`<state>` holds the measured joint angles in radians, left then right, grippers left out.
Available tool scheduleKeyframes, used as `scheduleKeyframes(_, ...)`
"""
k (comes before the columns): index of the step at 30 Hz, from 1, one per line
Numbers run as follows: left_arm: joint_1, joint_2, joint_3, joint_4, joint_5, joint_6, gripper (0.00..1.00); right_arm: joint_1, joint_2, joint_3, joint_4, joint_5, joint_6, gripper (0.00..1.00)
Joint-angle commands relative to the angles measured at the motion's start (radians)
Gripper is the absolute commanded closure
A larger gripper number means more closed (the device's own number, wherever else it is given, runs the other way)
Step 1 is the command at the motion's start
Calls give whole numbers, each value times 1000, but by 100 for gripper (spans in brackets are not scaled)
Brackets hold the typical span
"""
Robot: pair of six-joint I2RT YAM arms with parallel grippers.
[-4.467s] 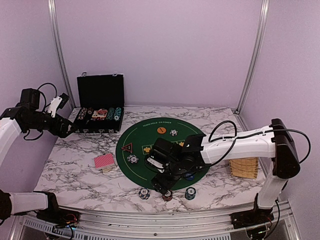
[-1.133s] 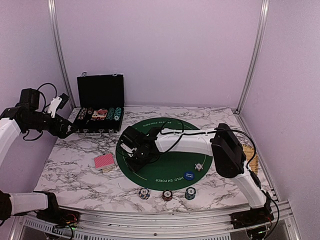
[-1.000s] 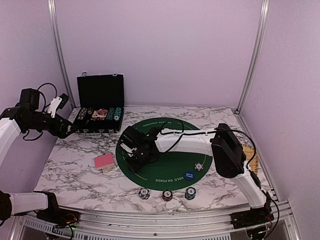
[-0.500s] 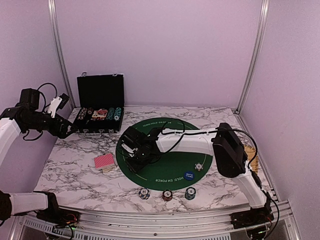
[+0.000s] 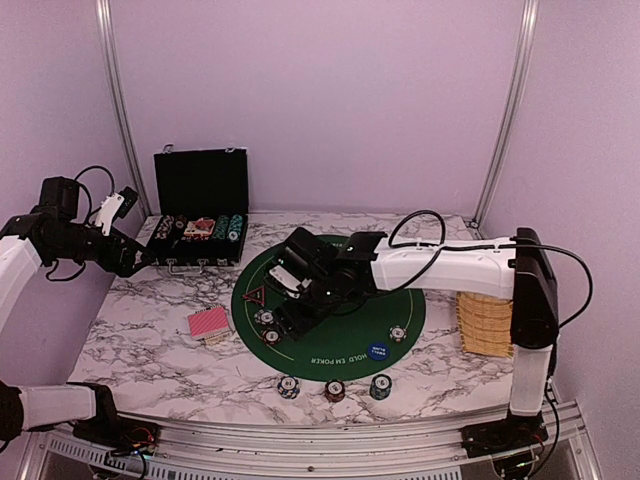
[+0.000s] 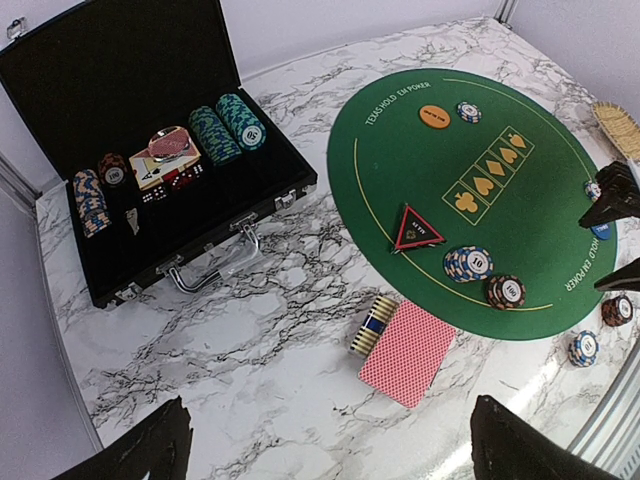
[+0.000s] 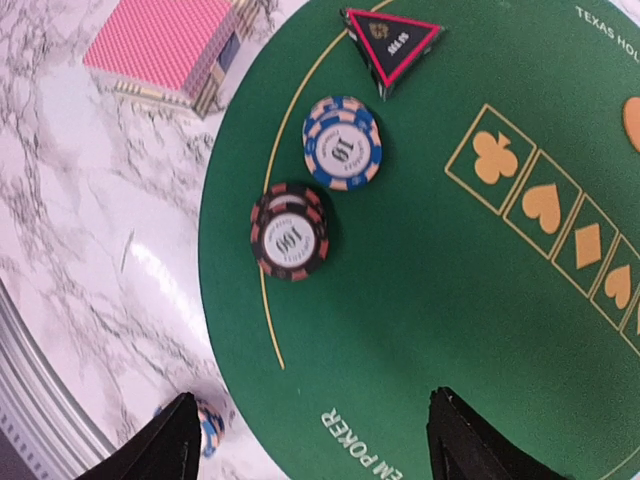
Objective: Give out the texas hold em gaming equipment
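Note:
On the left of the green mat (image 5: 330, 340) stand a blue chip stack (image 7: 342, 150) and a dark red chip stack (image 7: 290, 235), below the red-black triangular marker (image 7: 392, 40). My right gripper (image 7: 320, 450) hangs open over the mat just right of them, holding nothing; the top view shows this right gripper (image 5: 288, 318) beside both stacks. Red-backed cards (image 5: 208, 322) lie on the marble with a chip stack on its side (image 6: 375, 325) against them. Three chip stacks (image 5: 334, 390) sit along the front edge. My left gripper (image 6: 335, 460) is open, raised at the far left.
The open black chip case (image 5: 200, 210) stands at the back left with chips and cards inside. A wicker basket (image 5: 487, 322) is at the right edge. A blue button (image 5: 378, 350), a white chip (image 5: 398, 333) and an orange button (image 6: 434, 116) lie on the mat.
My right arm drew back to the right from the mat's left edge and its jaws widened, uncovering the two chip stacks. The left arm has not moved.

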<state>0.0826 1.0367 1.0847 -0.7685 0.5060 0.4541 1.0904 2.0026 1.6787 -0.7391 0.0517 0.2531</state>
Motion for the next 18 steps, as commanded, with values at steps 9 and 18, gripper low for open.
scheduleKeyframes(9,4,-26,30,-24,24,7,1,134,-263,-373,-93,-7,52,10)
scheduleKeyframes(18,3,-21,34,-27,30,1,1,144,-278,-472,-30,-40,89,11)
